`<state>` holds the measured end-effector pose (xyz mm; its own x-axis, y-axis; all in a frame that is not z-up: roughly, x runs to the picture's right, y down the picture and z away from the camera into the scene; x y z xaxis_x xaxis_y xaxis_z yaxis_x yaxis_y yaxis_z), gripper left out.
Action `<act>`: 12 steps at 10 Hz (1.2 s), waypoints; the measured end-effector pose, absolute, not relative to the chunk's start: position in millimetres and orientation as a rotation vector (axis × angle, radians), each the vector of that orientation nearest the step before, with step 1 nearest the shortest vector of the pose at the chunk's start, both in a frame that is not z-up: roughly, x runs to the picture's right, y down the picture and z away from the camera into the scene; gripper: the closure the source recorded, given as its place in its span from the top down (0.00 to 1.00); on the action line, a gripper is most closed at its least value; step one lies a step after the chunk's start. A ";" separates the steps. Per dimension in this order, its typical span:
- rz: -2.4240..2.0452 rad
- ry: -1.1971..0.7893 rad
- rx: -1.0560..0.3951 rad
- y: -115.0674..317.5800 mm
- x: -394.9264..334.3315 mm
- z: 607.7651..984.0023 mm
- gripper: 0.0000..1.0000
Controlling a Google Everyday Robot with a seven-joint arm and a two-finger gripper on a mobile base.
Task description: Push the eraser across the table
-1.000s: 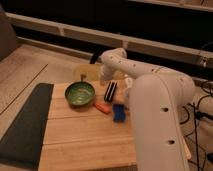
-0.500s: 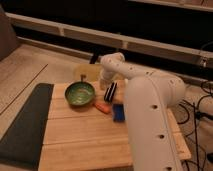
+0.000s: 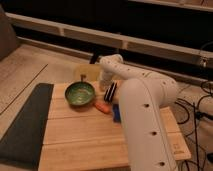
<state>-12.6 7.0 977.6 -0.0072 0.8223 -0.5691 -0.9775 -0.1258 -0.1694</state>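
– At the table (image 3: 75,140) centre-back: what's listed?
– Eraser (image 3: 110,92), tilted, just right of green bowl (image 3: 80,94); end effector (image 3: 106,84) clenched beside it, contact unclear; hazard: orange piece (image 3: 102,106) and blue block (image 3: 116,115) sit just in front; a push that way would likely drag them along.

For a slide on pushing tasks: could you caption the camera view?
Shut gripper beside the striped eraser, near a green bowl, at the far side of the wooden table.
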 end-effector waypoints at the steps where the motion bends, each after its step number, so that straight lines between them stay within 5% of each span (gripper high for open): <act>1: 1.587 0.325 -0.638 8.8 -10.9 979.2 0.00; 12: 1.592 0.461 -0.608 31.0 29.9 985.6 0.00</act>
